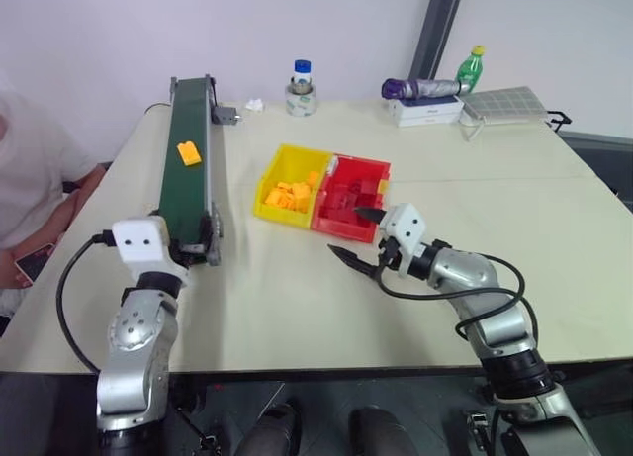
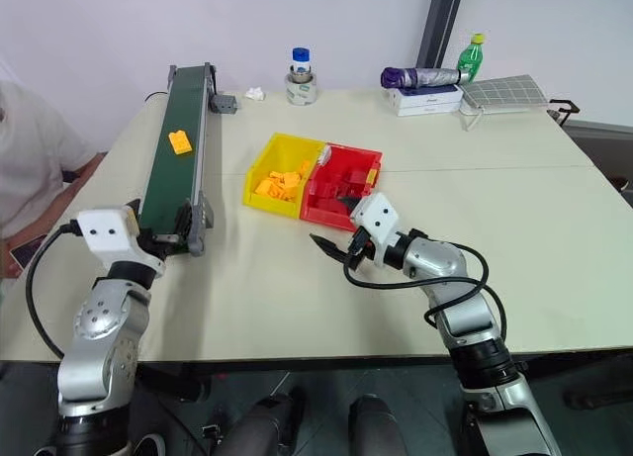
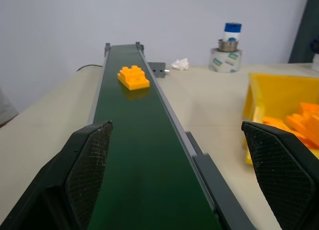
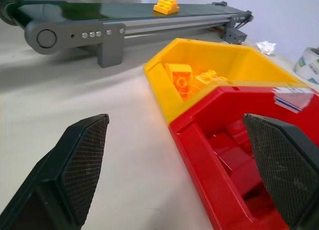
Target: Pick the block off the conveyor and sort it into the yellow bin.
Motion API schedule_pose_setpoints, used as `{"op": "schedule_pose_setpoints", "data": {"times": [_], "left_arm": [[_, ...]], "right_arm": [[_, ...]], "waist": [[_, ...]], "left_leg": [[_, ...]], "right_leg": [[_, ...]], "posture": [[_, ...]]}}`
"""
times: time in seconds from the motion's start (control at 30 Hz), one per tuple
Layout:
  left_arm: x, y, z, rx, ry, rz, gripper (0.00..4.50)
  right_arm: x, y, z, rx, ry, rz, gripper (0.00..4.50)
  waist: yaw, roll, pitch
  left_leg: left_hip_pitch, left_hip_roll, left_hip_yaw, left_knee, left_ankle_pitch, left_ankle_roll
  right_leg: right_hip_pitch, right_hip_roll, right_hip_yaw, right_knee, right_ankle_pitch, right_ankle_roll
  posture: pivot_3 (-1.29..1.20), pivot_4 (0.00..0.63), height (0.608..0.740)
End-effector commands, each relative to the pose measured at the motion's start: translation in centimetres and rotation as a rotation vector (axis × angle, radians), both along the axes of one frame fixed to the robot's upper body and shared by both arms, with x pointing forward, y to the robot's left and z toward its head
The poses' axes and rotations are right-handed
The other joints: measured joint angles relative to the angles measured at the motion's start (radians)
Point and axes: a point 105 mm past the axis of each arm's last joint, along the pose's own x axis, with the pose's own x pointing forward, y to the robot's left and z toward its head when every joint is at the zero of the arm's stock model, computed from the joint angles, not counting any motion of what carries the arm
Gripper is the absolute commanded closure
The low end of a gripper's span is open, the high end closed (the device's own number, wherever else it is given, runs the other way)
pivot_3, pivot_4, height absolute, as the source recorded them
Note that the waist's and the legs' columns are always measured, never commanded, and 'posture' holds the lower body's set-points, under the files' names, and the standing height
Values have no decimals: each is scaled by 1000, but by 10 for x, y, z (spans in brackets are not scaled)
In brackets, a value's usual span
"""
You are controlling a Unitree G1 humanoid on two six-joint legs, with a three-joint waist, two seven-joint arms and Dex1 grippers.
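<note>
One block [image 1: 189, 153], orange-yellow, lies unpicked far up the conveyor [image 1: 183, 194]. Left gripper [image 3: 179, 175], fingers spread wide, empty, at the belt's near end. Yellow bin [image 1: 268, 191] holds what look like similar blocks. Pick and sort both outstanding.

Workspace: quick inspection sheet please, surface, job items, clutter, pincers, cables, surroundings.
Surface: beige table.
Job's things: orange block lies on the green conveyor, far half; yellow bin holds orange blocks, joined to red bin with red blocks.
Clutter: tape roll with bottle, umbrella on a box, green bottle, crumpled paper.
Grippers: left pincer open, at conveyor's near end; right pincer open, empty, beside red bin.
Cables: black cable at left wrist; another loops along the right forearm.
Surroundings: seated person, white wall.
</note>
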Motion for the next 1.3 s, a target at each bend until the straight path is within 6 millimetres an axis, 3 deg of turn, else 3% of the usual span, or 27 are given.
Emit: {"op": "schedule_pose_setpoints", "data": {"times": [0.03,0.33,0.43,0.73,0.9,1.0,1.13,1.23,1.3], "left_arm": [[13,4,14,23,11,78,123],[55,6,33,-69,78,181,123],[71,19,31,-118,143,274,123],[94,25,25,-129,206,270,123],[100,16,15,-130,259,228,123],[99,17,12,-132,268,249,965],[95,17,7,-139,295,275,3019],[94,16,19,-178,237,266,3140],[96,4,36,-217,155,184,3140]], "right_arm": [[-3,4,13,18,-55,20,0],[-3,4,13,15,-52,20,0],[-4,5,13,15,-51,20,0],[-6,5,11,13,-45,15,0],[-5,5,12,15,-44,14,0],[-6,5,12,14,-44,14,0],[-5,4,12,13,-46,11,0],[-4,4,13,13,-48,10,0],[-3,4,13,13,-48,10,0]], "waist": [[0,0,0],[-3,0,0],[-2,0,0],[-3,-1,0],[-3,-1,0],[-4,-1,0],[-4,-1,0],[-4,-1,0],[-4,-1,0]], "left_leg": [[0,0,0,0,0,0],[0,0,0,1,0,0],[0,0,0,1,0,0],[0,0,0,1,0,0],[0,0,0,2,0,0],[0,0,0,2,0,0],[0,0,0,2,0,0],[0,0,0,2,0,0],[0,0,0,2,0,0]], "right_leg": [[0,0,0,0,0,1],[0,1,-1,0,2,3],[0,1,-2,0,3,3],[0,1,-2,1,3,3],[0,1,-2,1,3,4],[0,1,-1,1,4,4],[0,1,-1,1,4,4],[0,1,-1,1,4,4],[0,1,-1,1,4,4]], "posture": [[0,150,740],[0,150,740],[0,150,740],[0,150,740],[0,150,740],[0,150,740],[0,150,740],[0,150,740],[0,150,740]]}}
